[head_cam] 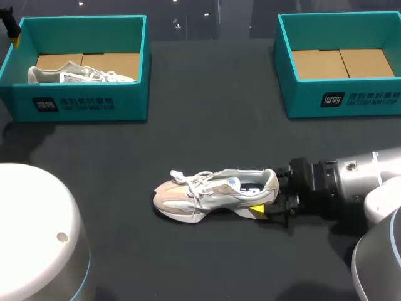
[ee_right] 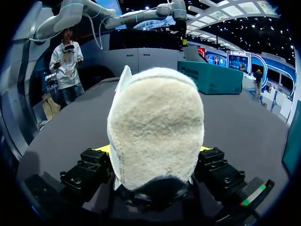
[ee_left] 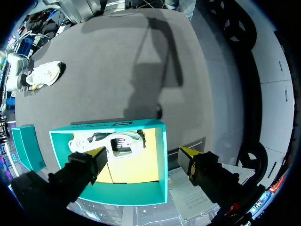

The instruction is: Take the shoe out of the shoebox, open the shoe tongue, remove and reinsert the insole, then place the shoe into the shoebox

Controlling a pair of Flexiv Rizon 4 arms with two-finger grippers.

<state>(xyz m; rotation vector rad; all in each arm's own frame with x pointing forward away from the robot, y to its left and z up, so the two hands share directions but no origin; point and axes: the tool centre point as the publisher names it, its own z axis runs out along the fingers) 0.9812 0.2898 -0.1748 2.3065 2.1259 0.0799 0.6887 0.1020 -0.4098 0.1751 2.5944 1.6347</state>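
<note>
Dark grey table carries two teal shoeboxes along its far edge and one pale sneaker lying on its sole out in the open. That sneaker is directly ahead of the right gripper, toe pointing away from it and the suede heel set between the fingers. In the right wrist view the heel fills the space between the two black finger blocks, which press it from either side, so the right gripper is clamped on the sneaker at the heel. The right shoebox stands well beyond this gripper, its cardboard floor showing.

The left gripper hangs above the left shoebox with its yellow-tipped fingers wide apart and holding nothing. One fingertip is over the box's inside, the other is past its side wall. Under and just ahead of this gripper a second sneaker, white, lies on its side along the box's near wall
</note>
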